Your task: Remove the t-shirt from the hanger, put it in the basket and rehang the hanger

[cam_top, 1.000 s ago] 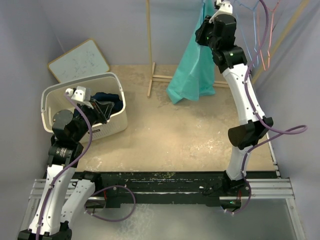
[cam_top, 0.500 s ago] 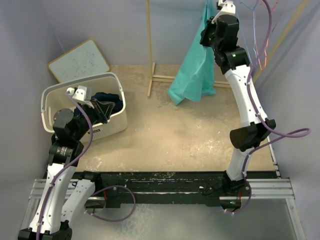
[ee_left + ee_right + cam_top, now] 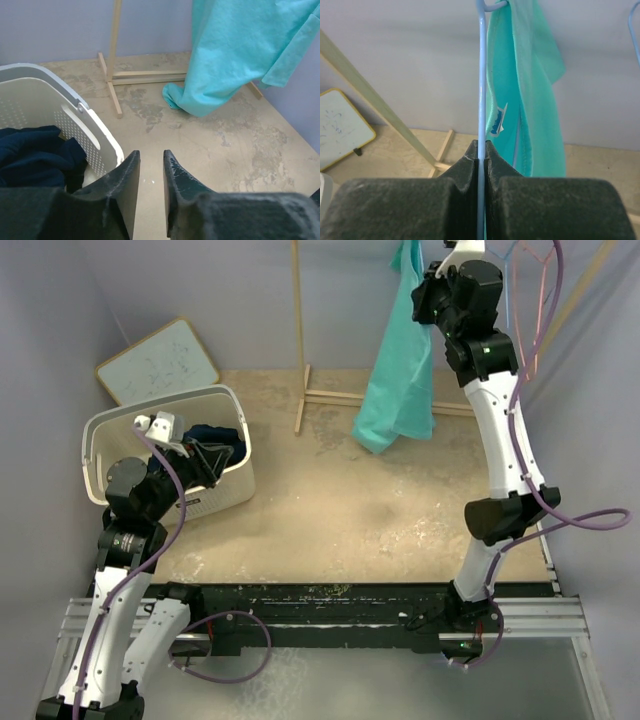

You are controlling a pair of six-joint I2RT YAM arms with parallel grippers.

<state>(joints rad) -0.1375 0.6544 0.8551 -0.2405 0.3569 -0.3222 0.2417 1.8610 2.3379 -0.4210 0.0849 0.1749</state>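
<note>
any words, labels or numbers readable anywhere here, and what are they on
No text can be read in any view.
Tag inside the t-shirt: blue print, too blurred to read.
Whiteboard against the wall: faint scribbles only, no legible words.
Small dark label on the front of the laundry basket: light lettering, too small and blurred to read.

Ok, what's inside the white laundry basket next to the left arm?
A bunched heap of dark navy clothing lies in the basket. How many garments it holds cannot be told. The basket's floor and anything beneath the clothing are covered.
</note>
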